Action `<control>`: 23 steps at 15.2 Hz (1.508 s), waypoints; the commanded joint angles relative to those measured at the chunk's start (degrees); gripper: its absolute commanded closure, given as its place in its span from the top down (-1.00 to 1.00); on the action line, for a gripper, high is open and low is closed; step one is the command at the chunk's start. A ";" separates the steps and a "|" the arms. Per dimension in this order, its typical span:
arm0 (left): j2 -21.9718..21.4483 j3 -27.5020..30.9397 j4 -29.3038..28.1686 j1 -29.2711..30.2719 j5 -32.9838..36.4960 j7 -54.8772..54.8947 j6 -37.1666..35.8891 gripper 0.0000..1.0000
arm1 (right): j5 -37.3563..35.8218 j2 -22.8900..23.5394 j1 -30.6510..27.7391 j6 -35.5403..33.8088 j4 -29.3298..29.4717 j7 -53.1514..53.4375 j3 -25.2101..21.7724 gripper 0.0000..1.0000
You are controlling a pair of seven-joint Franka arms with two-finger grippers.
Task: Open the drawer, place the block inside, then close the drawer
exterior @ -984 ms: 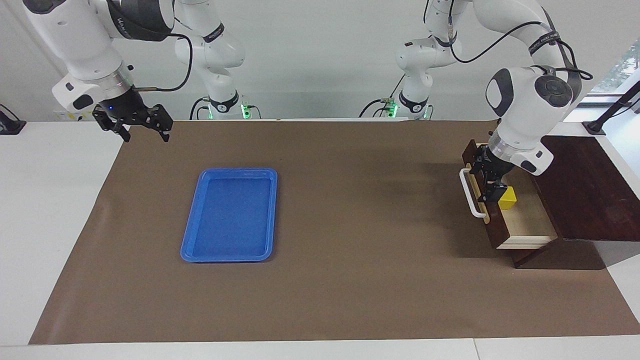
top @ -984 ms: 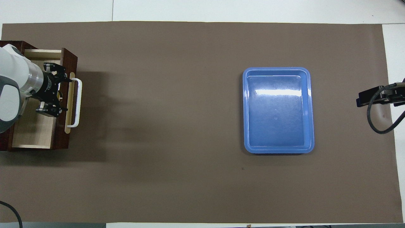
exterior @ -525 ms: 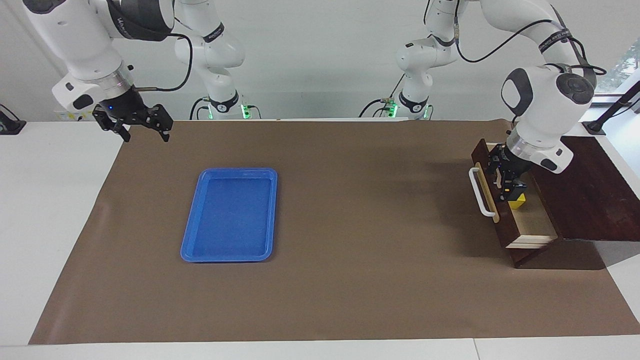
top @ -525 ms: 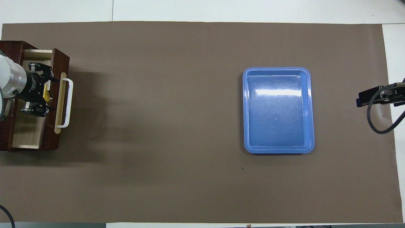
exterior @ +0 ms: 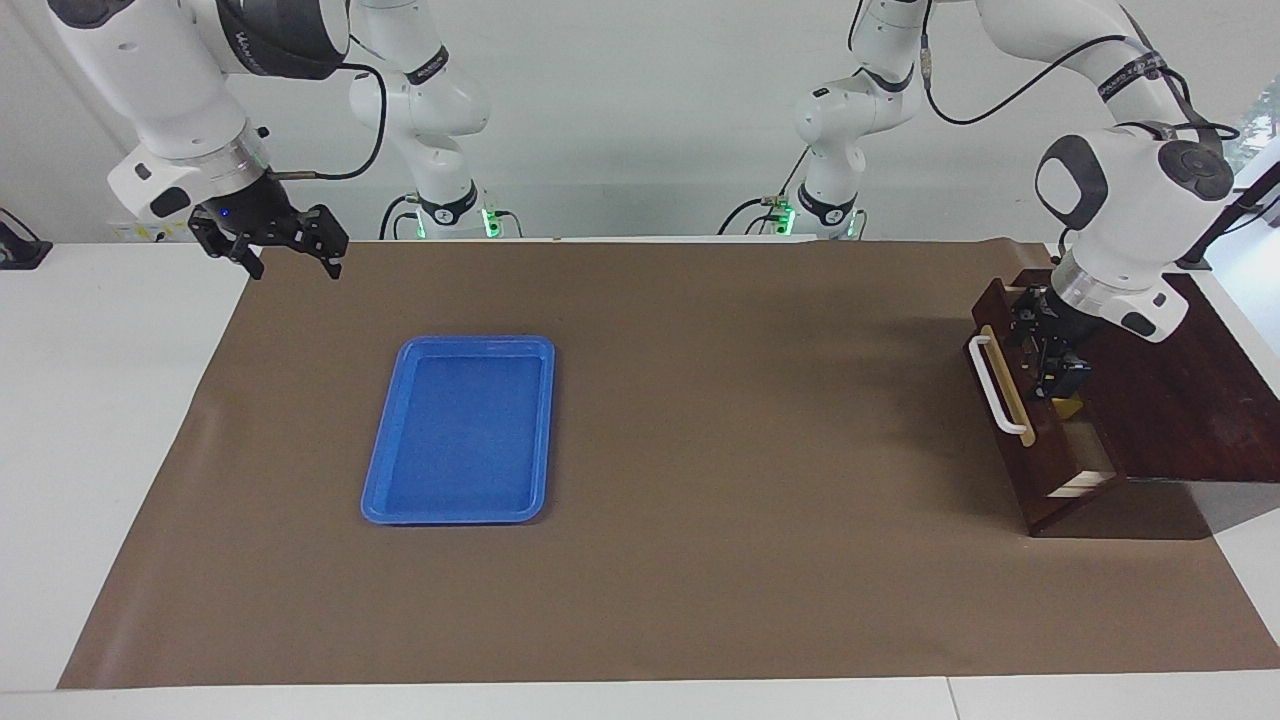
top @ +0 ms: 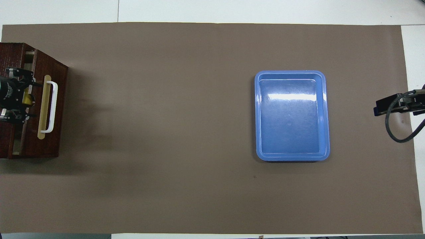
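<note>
At the right of the frame, the left gripper (exterior: 1058, 360) stands open, holding nothing, inside the nearly shut drawer (exterior: 1040, 462) above the block (exterior: 1067, 407). The drawer seems easy-sliding; push its white handle (exterior: 994, 382). The right gripper (exterior: 268, 245), upper left, waits open and empty.

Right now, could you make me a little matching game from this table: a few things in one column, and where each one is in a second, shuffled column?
Things:
1. block
2. blue tray
3. left end effector
4. right end effector

Places:
A. lying flat on the brown mat, toward the right arm's end of the table
B. raised over the mat's edge at the right arm's end, open, holding nothing
C. inside the nearly shut drawer, only a yellow sliver showing
D. reaching down into the drawer's gap, open

Pairs: 1-C, 2-A, 3-D, 4-B
</note>
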 commanded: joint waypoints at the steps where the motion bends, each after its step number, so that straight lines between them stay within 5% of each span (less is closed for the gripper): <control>1: -1.41 -0.13 -1.18 2.69 0.92 4.47 0.49 1.00 | -0.90 -0.81 -0.89 -0.61 -0.44 0.38 0.88 1.00; 11: -1.67 -0.66 0.39 2.70 0.83 6.42 -0.39 1.00 | -0.81 -0.81 -0.89 -0.61 -0.44 0.38 0.88 1.00; 19: -1.84 -0.93 12.08 -10.03 0.48 8.34 -10.30 1.00 | -0.90 -0.81 -0.89 -0.61 -0.44 0.38 0.88 1.00; 23: -4.21 -1.01 12.70 -14.61 0.39 25.17 -15.93 1.00 | -0.90 -0.81 -0.89 -0.61 -0.44 0.38 0.88 1.00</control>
